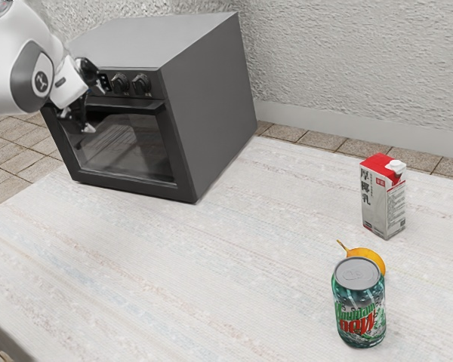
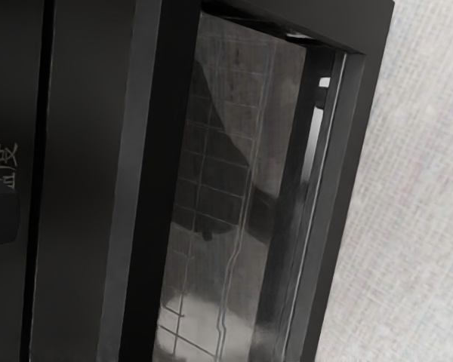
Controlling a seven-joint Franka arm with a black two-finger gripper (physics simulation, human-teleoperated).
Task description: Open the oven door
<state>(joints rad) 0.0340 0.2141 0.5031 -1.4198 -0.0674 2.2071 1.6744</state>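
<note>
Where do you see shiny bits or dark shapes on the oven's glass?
In the wrist view, the oven's glass has a dark, shadowy shape and a pale, cloudy glow; in the exterior view, it looks dim, with faint streaks, maybe reflections.

From here the soda can partly hides the yellow fruit; the exterior view's left edge crops the arm.
</note>
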